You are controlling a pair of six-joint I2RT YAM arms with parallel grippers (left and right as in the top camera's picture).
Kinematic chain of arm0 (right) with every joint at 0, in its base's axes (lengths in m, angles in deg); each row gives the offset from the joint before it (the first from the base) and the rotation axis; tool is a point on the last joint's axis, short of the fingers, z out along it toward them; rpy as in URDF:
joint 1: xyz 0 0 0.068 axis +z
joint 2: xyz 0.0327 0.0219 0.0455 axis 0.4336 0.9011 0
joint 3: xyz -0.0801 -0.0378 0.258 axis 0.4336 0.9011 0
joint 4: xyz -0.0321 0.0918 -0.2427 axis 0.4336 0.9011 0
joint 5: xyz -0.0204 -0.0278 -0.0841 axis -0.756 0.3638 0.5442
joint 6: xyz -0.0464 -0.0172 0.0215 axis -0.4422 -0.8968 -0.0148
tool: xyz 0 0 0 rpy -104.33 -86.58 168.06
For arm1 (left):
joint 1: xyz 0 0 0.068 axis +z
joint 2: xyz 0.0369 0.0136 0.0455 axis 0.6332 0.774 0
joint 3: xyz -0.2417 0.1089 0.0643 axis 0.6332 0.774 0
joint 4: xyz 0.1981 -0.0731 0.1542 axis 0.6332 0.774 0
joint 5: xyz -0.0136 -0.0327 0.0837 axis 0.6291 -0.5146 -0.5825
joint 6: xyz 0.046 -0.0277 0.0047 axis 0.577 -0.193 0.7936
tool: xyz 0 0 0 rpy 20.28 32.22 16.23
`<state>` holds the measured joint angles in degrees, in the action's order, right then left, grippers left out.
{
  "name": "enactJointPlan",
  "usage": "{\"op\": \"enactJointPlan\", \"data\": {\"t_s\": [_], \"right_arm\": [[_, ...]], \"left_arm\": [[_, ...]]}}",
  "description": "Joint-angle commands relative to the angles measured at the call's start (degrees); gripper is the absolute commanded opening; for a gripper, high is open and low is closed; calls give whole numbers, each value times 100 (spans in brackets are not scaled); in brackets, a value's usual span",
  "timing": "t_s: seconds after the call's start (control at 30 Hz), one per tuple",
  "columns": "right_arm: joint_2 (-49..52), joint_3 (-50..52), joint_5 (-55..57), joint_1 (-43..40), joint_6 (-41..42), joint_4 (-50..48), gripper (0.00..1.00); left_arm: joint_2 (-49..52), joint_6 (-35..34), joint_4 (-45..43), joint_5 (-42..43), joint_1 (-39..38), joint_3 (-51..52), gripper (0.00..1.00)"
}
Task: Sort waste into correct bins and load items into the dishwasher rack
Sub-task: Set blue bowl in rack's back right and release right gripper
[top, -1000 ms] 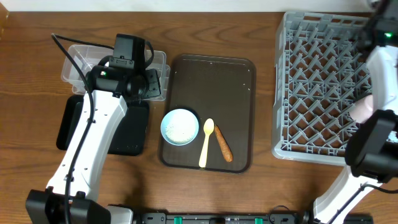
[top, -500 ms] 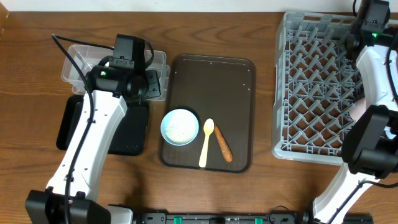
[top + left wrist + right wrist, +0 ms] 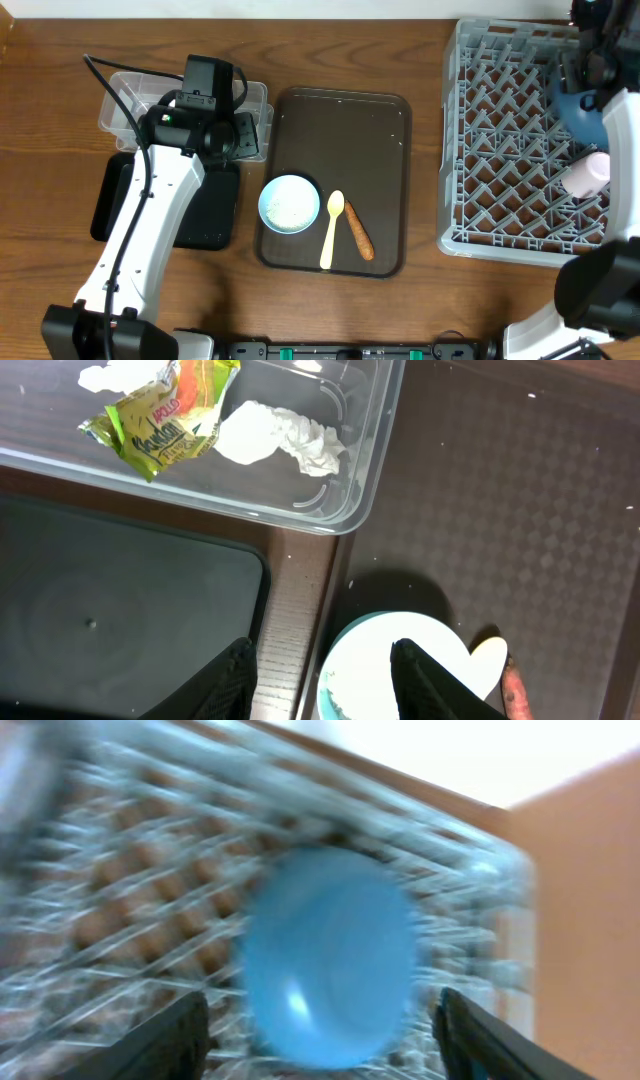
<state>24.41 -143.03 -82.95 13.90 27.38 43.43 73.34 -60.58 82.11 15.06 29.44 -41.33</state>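
Hanging above the far right part of the dishwasher rack [image 3: 500,150], the right gripper [image 3: 320,998] has its two fingers [image 3: 175,1035] spread wide and grips nothing. The light blue bowl [image 3: 330,955] sits on the rack's pegs just beyond the fingertips. It is centred in the gap between them, with clear space on either side. Heavy blur in the wrist view hides which side of the bowl faces up. From overhead, the bowl is in the rack's right-hand part toward the back. The pink cup [image 3: 583,172] lies nearer the rack's front edge, close to the blue bowl but apart from it.

The left gripper [image 3: 325,685] hovers over the strip of table [image 3: 300,610] between the black tray [image 3: 110,590] and the brown serving tray [image 3: 500,510]. Its fingers stand partly apart and hold nothing. In the wrist view, one finger overlaps the black tray's corner and the other overlaps another bowl. That bowl rests on the serving tray near its edge, to the right of the gripper.

The pale yellow spoon [image 3: 490,657] lies just beside the bowl, on the side away from the black tray. The carrot-like stick [image 3: 515,695] is just past the spoon. Farther from the fingers, beyond the black tray, is the clear tub [image 3: 362,490]. It holds the orange-yellow-green wrapper [image 3: 160,420] and a crumpled white tissue [image 3: 285,440], side by side on its floor.
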Motion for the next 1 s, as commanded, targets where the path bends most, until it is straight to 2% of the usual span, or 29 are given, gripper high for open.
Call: {"op": "enactJointPlan", "data": {"t_s": [0.0, 0.1, 0.3, 0.37, 0.43, 0.53, 0.67, 0.8, 0.97], "right_arm": [[20, 7, -2203, 164, 105, 435, 65], [39, 7, -2769, 461, 103, 990, 64], [44, 13, -3178, 1340, 103, 1812, 67], [46, 59, -3176, 1716, 103, 2015, 68], [44, 214, -3178, 2116, 105, 2085, 68], [46, 632, -3119, 2636, 109, 2013, 67], [46, 1325, -3038, 3084, 774, 1443, 69], [46, 1661, -2439, 3213, 1464, 973, 69], [44, 1648, -1996, 3154, 1558, 828, 70]], "left_arm": [[22, -26, 15, -50, 17, 17, 46], [22, -26, 13, -50, 17, 17, 46], [22, -26, 15, -50, 17, 17, 47], [22, -26, 13, -50, 17, 17, 52], [22, -26, 11, -50, 17, 17, 52], [22, -26, 13, -50, 17, 17, 53], [24, -28, 20, -39, 11, 17, 52], [22, -33, 105, 247, 9, 22, 52], [24, -28, 326, 348, -170, 175, 52]]}}
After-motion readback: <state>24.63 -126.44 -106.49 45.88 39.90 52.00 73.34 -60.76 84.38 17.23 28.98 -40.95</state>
